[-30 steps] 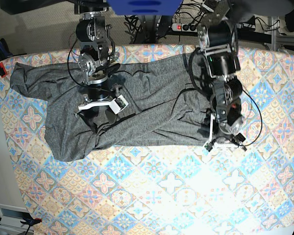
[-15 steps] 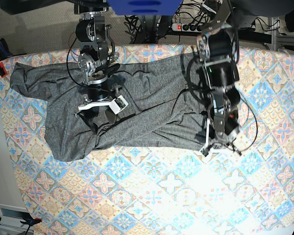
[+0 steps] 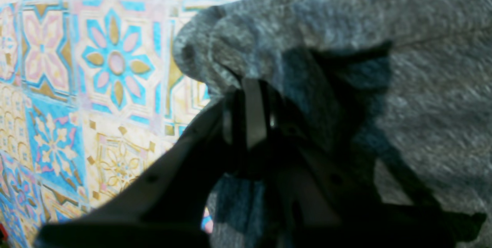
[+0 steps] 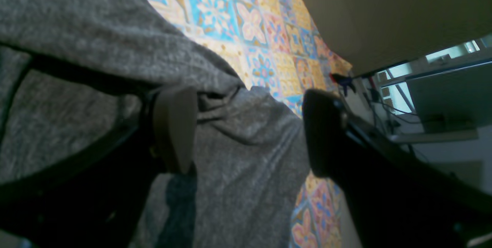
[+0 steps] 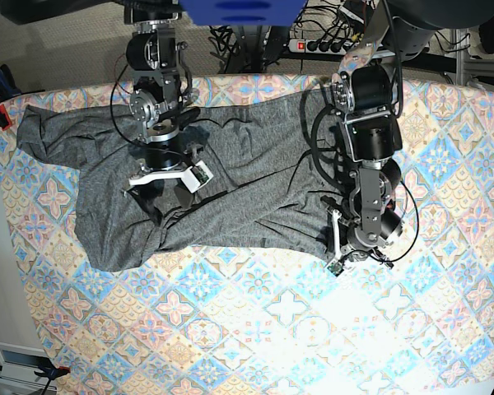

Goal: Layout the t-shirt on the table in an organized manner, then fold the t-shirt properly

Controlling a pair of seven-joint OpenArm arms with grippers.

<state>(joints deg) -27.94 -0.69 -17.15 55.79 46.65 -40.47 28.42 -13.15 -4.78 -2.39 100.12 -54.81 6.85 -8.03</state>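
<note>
The plain dark heather-grey knit t-shirt lies rumpled and skewed across the far half of the table covered in a pastel floral tile-pattern cloth, and it looks light, limp and prone to bunching, so I judge corners and hems the best places to take it. Over its left part the right gripper stands with jaws wide apart, hovering well above the fabric and holding nothing. At the shirt's near right edge the left gripper is clamped tight on a pinch of the fabric edge.

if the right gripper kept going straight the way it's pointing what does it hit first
Most likely the t-shirt: the right gripper stands open, its fingers in the air above the grey fabric with nothing between them. The table shows only beyond the shirt. Depth is hard to judge.
</note>
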